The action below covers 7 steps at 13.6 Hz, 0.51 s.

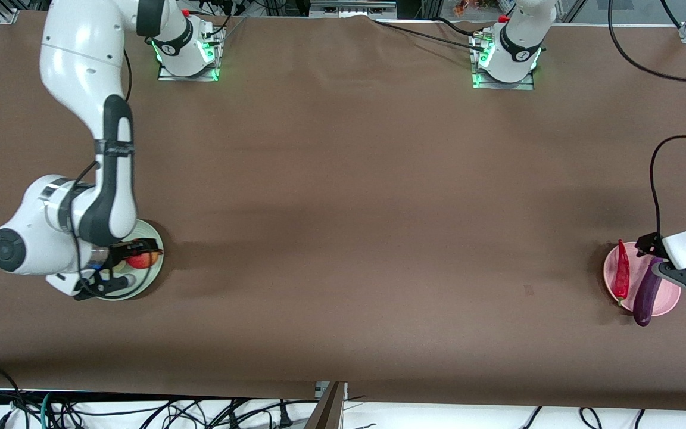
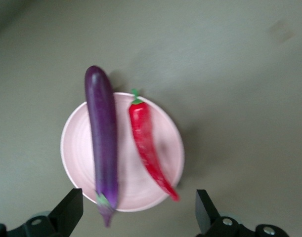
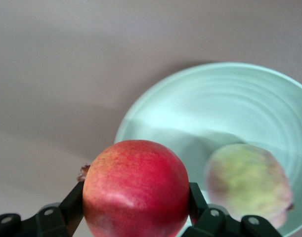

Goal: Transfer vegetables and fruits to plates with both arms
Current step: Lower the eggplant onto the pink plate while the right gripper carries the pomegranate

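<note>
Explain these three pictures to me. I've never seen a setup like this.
Two white robot arms stand at a brown table. The wide picture looks down from across the table; the other two come from cameras on each arm's wrist. The right gripper holds a pomegranate between its fingers over the green plate, where a peach already lies. The left gripper hangs open over the pink plate, which holds an eggplant and a chili; the eggplant sticks out past the rim at both ends.

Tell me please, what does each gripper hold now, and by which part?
The right gripper holds the pomegranate by its two sides, over the green plate. The left gripper, open over the pink plate, holds nothing.
</note>
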Available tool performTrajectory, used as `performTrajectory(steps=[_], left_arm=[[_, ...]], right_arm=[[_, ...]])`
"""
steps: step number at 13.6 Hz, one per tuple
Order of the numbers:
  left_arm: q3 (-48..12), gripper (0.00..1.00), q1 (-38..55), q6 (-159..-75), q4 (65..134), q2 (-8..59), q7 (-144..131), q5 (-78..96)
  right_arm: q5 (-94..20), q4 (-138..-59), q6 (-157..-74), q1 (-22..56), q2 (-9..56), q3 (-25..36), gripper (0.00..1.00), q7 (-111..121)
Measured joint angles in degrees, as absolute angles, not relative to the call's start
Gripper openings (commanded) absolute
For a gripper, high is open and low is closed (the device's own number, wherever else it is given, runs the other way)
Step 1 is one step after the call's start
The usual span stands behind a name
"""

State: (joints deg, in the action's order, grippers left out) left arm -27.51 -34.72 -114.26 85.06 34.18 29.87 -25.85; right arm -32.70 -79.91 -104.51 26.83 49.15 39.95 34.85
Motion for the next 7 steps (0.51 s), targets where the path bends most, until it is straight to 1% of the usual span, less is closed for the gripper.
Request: performTrajectory(steps=[2, 3, 4, 5, 6, 7], left_arm=[[-32.11, 1.00, -34.70, -107.68, 84.87, 31.16, 22.69, -25.23], [-35.17, 1.00, -34.58, -103.50, 84.10, 29.86, 17.68, -25.21], [-37.96, 1.00, -34.36, -98.92, 82.63, 28.98, 13.52, -25.15], [-40.33, 1.00, -33.89, -94.14, 80.49, 28.29, 10.37, -24.76], [-41.62, 1.00, -33.05, -90.58, 78.20, 27.66, 8.71, -23.69], [-42.01, 1.00, -32.04, -87.78, 76.18, 27.02, 7.94, -22.72]], right_arm=[[-32.71, -80.00, -104.58, 26.08, 50.19, 39.69, 0.20, 35.79], [-32.72, -80.01, -104.63, 26.20, 50.59, 39.48, 0.27, 35.79], [-32.73, -80.02, -104.80, 26.36, 50.93, 39.32, 0.46, 35.79], [-32.75, -80.02, -105.26, 26.47, 51.28, 39.18, 0.90, 35.78], [-32.77, -80.03, -105.83, 26.50, 51.62, 39.08, 1.00, 35.72], [-33.01, -80.03, -106.57, 26.49, 51.85, 39.03, 1.00, 35.71]])
